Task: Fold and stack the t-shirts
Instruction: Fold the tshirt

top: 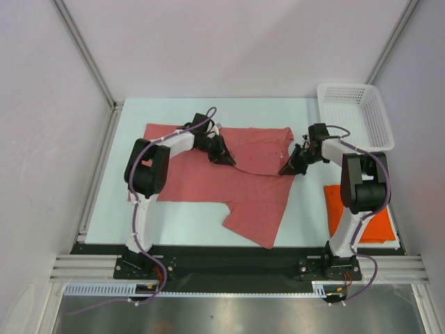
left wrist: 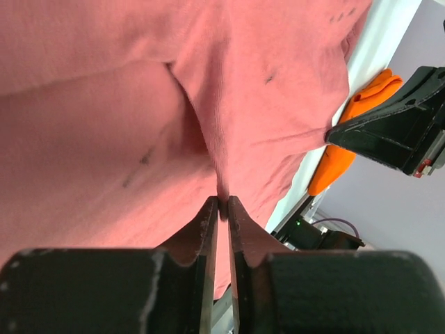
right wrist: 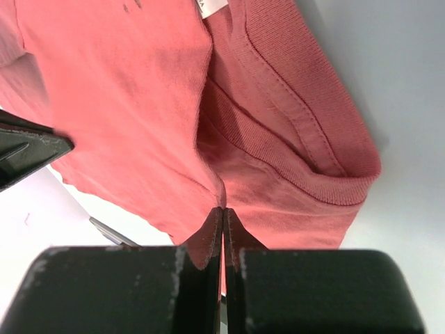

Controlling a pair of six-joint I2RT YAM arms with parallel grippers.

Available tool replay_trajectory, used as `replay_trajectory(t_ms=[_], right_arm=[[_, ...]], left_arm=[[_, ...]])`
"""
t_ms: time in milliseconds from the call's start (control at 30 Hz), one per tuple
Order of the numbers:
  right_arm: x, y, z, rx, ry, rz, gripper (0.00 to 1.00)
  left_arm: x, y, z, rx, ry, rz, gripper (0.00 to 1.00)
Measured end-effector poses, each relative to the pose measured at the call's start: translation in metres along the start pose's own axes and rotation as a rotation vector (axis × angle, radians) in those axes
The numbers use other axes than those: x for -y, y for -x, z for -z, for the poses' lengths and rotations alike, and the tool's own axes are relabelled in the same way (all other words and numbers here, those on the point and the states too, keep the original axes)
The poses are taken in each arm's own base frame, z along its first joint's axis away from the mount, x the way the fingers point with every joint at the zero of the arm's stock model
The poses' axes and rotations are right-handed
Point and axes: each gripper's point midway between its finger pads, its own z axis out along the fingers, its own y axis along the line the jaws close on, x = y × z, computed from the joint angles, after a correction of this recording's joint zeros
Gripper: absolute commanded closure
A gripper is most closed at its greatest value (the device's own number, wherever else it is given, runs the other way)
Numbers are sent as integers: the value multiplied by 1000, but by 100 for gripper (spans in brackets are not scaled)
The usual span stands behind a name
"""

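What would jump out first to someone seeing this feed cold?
The pink-red shirt sprawls across the middle of the table, with the left tool and right tool both pinched shut on its far folded part. After that, the folded orange shirt at the near right and the white basket in the far right corner.

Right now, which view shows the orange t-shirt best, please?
The top external view: the orange t-shirt lies flat, partly behind the right arm. The left wrist view catches a slice; the right wrist view, none.
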Motion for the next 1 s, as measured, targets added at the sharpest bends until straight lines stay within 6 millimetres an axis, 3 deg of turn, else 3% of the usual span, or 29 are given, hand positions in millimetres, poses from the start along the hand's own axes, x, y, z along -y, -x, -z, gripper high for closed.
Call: replay_trajectory(t_ms=[133, 367, 500, 600, 700, 867, 1000], right_arm=[[2, -1, -2, -7, -6, -4, 99], [8, -5, -4, -9, -43, -1, 84], [24, -13, -4, -22, -109, 14, 68], [26, -7, 3, -6, -159, 55, 58], [7, 22, 14, 70, -160, 119, 50], [-42, 103, 24, 258, -95, 217, 40], [-48, 151, 9, 324, -100, 237, 39]], left_arm=[[-7, 0, -7, -20, 6, 10, 81], [-22, -7, -8, -47, 54, -12, 59], [-26, -4, 3, -39, 113, -86, 57], [-37, 5, 24, -5, 188, -157, 54], [-47, 21, 53, 52, 249, -200, 51], [-66, 70, 110, 207, 301, -195, 49], [-92, 106, 152, 323, 324, -132, 49]])
